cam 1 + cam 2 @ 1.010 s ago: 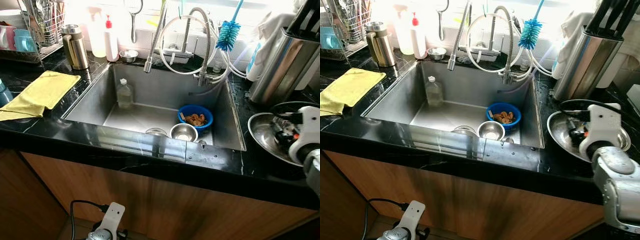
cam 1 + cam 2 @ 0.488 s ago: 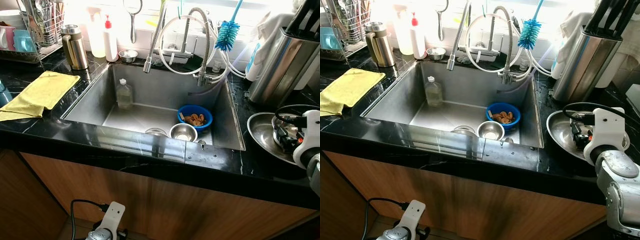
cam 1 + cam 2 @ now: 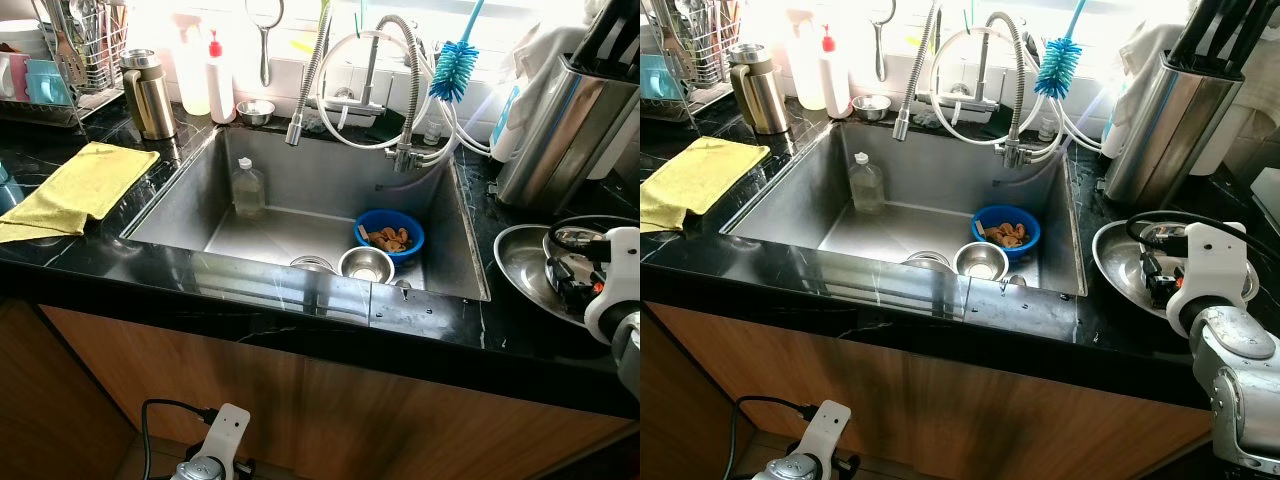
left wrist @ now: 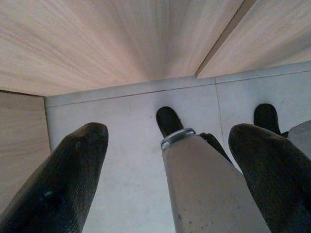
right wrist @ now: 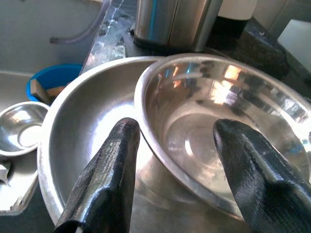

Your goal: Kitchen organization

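On the black counter to the right of the sink, a small steel bowl (image 5: 218,121) sits inside a wide steel bowl (image 5: 82,141). My right gripper (image 5: 176,127) is open just above them. One finger (image 5: 109,174) hangs over the wide bowl and the other over the small bowl, so they straddle the small bowl's near rim. From the head, the right gripper (image 3: 1155,275) is at the wide bowl (image 3: 1120,265). My left gripper (image 4: 170,132) hangs idle and open near the floor beside the cabinet.
The steel sink (image 3: 300,170) holds a blue bowl of scraps (image 3: 391,232), a small steel bowl (image 3: 366,264) and a plastic bottle (image 3: 248,188). A tall steel knife holder (image 3: 560,130) stands behind the bowls. A yellow cloth (image 3: 80,185), flask (image 3: 150,95) and dish rack (image 3: 70,50) are on the left.
My right gripper has drawn back slightly toward the counter's front edge, and more of the small bowl's rim now shows. The left arm has not moved.
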